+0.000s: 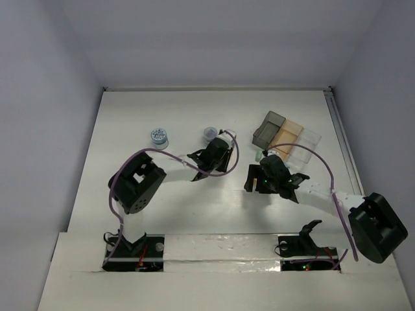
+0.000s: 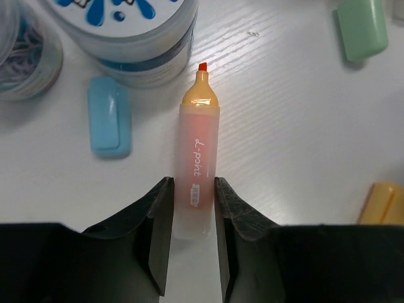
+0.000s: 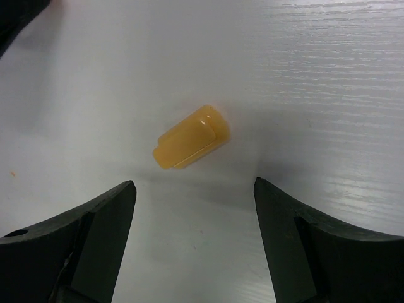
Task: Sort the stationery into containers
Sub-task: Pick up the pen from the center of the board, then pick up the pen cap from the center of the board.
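In the left wrist view my left gripper (image 2: 192, 189) is shut on a pink-orange highlighter (image 2: 197, 151) that is held just above the white table, its uncapped tip pointing away. A blue cap (image 2: 110, 117) lies left of it, and a tub with a blue-and-white top (image 2: 136, 31) stands just beyond. A green cap (image 2: 361, 28) is at the far right and an orange piece (image 2: 382, 203) at the right edge. My right gripper (image 3: 194, 189) is open above the table, with an orange cap (image 3: 191, 137) lying just ahead of its fingertips. The dark grey, tan and clear bins (image 1: 287, 135) stand at the back right.
A second tub (image 1: 159, 136) stands alone at the back left. A clear jar of clips (image 2: 25, 50) stands beside the near tub. From above, the left gripper (image 1: 220, 146) and the right gripper (image 1: 259, 175) are close together mid-table. White walls enclose the table.
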### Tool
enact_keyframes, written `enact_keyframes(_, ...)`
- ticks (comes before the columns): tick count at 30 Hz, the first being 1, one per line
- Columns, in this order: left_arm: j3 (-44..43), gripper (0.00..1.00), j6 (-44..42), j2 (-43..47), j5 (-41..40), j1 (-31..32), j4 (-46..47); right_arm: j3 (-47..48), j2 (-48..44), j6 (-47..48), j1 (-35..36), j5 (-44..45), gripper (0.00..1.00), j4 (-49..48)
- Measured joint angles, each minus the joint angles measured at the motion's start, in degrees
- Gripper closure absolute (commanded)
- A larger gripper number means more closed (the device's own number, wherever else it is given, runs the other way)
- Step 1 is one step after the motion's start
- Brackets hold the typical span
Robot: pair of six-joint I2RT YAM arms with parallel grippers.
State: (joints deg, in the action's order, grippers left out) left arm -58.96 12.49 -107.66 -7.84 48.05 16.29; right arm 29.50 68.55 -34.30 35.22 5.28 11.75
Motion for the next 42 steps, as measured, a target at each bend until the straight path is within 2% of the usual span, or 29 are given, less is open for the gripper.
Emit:
enact_keyframes(3, 3.76, 1.00, 0.94, 5.92, 0.50, 0.00, -0.15, 0.48, 2.01, -0.72, 0.02, 0.11, 0.20, -1.14)
enact_keyframes(9, 12.00, 1.00, 4.33, 20.00, 2.05, 0.00, 4.70, 1.25, 4.44, -2.10, 0.15, 1.16, 0.31, -3.32)
enact_keyframes(14, 21.75, 1.00, 8.04, 28.55, 2.69, 0.00, 9.05, 3.08, 7.56, -3.17, 0.76, 2.23, 0.33, -4.76)
enact_keyframes(19, 29.73, 1.00, 10.88, 34.03, 2.60, 0.09, 10.47, 5.29, 10.45, -3.50, 0.92, 3.08, 0.47, -4.83)
enact_keyframes(25, 34.34, 1.00, 13.51, 36.94, 2.38, 0.98, 13.55, 8.46, 13.55, -3.41, 2.14, 4.96, 0.50, -2.71)
enact_keyframes(29, 35.91, 1.00, 15.02, 36.98, 2.10, 2.05, 15.91, 10.14, 14.88, -3.13, 2.38, 5.92, 0.44, -1.18)
enact_keyframes(34, 36.52, 1.00, 16.11, 36.96, 0.83, 3.45, 17.38, 12.50, 16.94, -2.49, 2.38, 7.02, 0.49, 0.72)
enact_keyframes(38, 37.20, 1.00, 16.70, 37.03, -0.31, 4.15, 18.23, 13.97, 18.18, -1.92, 2.54, 8.20, 0.59, 2.49)
enact_keyframes(42, 37.75, 1.00, 17.27, 37.03, -1.31, 4.68, 18.45, 15.54, 19.41, -1.42, 3.08, 9.49, 0.60, 4.39)
